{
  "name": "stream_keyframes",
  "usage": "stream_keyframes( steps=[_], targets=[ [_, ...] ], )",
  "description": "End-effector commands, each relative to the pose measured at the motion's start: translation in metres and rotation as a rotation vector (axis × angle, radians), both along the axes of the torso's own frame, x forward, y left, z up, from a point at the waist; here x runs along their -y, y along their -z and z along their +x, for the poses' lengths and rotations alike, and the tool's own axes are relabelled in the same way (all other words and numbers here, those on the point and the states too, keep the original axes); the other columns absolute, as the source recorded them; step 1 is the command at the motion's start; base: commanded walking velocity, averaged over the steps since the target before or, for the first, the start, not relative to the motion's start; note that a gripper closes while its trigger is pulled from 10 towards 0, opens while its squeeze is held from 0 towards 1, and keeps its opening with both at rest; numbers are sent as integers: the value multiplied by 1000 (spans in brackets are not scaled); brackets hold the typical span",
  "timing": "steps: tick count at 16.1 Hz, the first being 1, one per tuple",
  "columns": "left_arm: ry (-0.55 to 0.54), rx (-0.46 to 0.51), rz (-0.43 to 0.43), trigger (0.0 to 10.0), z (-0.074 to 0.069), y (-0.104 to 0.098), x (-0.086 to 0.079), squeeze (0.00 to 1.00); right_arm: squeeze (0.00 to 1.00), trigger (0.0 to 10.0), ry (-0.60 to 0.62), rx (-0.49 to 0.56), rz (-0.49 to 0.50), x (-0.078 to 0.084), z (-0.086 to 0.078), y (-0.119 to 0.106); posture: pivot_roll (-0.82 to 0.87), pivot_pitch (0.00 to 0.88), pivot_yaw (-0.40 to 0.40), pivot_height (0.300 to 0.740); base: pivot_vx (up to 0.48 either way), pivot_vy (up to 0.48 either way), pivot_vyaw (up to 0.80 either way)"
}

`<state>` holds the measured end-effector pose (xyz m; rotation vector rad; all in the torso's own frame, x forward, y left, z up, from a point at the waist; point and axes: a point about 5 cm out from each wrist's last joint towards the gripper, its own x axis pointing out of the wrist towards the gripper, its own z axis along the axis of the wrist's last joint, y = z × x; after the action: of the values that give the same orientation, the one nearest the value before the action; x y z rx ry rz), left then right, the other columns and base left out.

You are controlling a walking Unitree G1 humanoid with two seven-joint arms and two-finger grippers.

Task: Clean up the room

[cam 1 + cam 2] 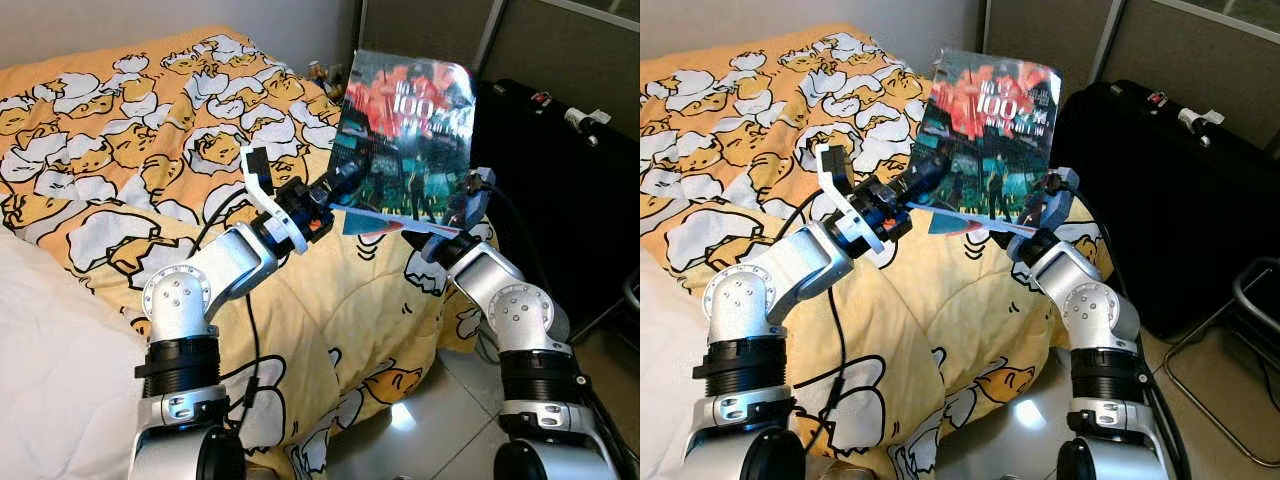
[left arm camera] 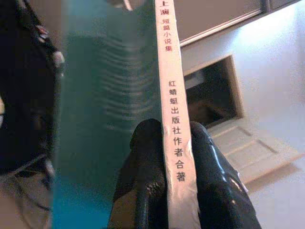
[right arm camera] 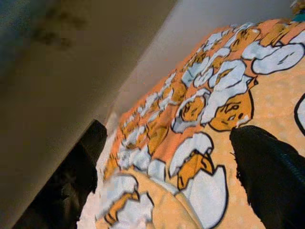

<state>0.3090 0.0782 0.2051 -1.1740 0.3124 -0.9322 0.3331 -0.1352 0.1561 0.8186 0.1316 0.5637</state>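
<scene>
A book [image 1: 405, 135] stands upright in the air above the near right corner of the bed [image 1: 120, 130], its glossy cover with red and white lettering facing the camera. Both arms reach up to its lower edge.

The left gripper [image 1: 340, 180] meets the book at its lower left corner. In the left wrist view its two black fingers [image 2: 143, 181] are pressed against either side of the white spine, which carries printed Chinese characters, so this gripper is pinching the book; the teal cover rises beside the spine, with a pale wall and a framed opening behind.

The right gripper [image 1: 470, 195] is at the book's lower right corner, and from the head views I cannot tell whether it grips or merely touches. In the right wrist view its fingers [image 3: 274, 171] sit well apart at the frame's two sides, with the yellow blanket [image 3: 200, 109] and its egg cartoon print between them and the book's blurred face nearby.

A black suitcase [image 1: 1180, 190] lies to the right of the bed, and a chair frame [image 1: 1250, 300] is at the right edge. The floor [image 1: 440, 420] near the arms is glossy tile.
</scene>
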Motion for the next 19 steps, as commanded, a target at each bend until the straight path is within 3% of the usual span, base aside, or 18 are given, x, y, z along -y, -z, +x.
stream_keyframes(
  steps=[1,7,11,15,17,18,19],
  targets=[
    [2,-11,72,0,-2,7,3,0,0,10000,21,66,69,3,5,-21,32,0,11,740,0,0,0],
    [-170,-44,6,0,17,4,-22,0,0,10000,49,106,147,26,-14,-26,23,0,20,740,0,0,0],
    [-159,-72,61,0,19,13,-15,0,0,10000,-2,161,145,18,-21,-37,8,0,35,740,0,0,0],
    [-167,-66,23,0,22,9,-16,0,0,10000,8,154,138,21,-22,-37,12,0,30,740,0,0,0],
    [-197,-73,-31,0,25,6,-23,0,0,10000,65,135,116,30,-20,-34,15,0,27,740,0,0,0],
    [-220,-76,-90,0,27,1,-29,0,0,10000,168,79,101,45,-15,-24,17,0,27,740,0,0,0],
    [-226,-77,-100,0,27,0,-31,0,0,10000,199,59,97,49,-14,-21,17,0,28,740,0,0,0]
  ],
)
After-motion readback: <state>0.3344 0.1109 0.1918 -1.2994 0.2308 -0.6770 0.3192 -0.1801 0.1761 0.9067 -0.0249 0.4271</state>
